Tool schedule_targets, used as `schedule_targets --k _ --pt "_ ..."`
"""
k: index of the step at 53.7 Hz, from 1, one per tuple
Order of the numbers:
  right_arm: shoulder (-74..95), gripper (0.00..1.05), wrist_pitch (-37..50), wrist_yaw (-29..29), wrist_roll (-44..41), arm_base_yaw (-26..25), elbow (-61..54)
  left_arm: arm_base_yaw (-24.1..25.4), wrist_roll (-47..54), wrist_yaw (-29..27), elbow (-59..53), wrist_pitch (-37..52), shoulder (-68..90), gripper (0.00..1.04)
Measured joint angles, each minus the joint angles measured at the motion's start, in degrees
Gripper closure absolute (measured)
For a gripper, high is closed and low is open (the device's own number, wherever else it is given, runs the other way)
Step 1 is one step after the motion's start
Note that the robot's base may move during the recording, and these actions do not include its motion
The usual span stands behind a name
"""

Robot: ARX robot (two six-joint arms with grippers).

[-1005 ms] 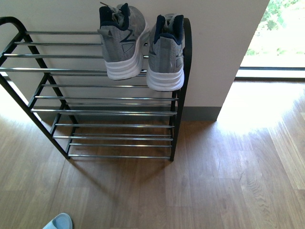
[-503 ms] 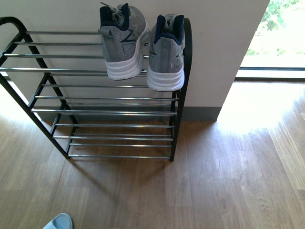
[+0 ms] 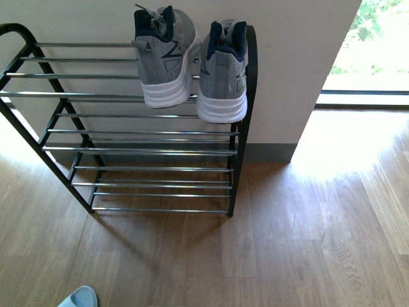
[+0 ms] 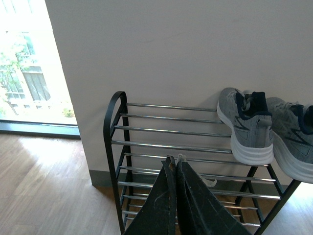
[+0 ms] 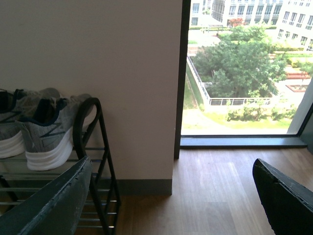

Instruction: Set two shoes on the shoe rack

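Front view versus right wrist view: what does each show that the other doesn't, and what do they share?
Only the front view shows all the rack's shelves and a light blue sandal on the floor at the picture's bottom edge. Only the right wrist view shows the right gripper, open, and a window onto trees. Both show the two grey sneakers on the rack's top shelf, the wall and the wood floor.

You'll find nothing legible here: no words, numbers or labels show on the grey sneakers [image 3: 165,57], the shoe rack [image 3: 137,132] or the wall [image 3: 294,57]. The navy line marking [image 3: 171,52] on one sneaker's side spells nothing readable.
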Motion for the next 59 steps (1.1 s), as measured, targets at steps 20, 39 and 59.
schedule_targets --k 20,39,59 --pt "0.0 0.09 0.0 0.0 0.0 0.0 0.0 0.0 0.1 0.0 -1.7 -3.0 -5.7 1.03" --pt "0.0 0.09 0.0 0.0 0.0 0.0 0.0 0.0 0.1 0.0 -1.7 -15.1 -15.8 1.03" --pt "0.0 0.09 0.0 0.0 0.0 0.0 0.0 0.1 0.2 0.0 -1.7 -16.6 -18.3 1.03"
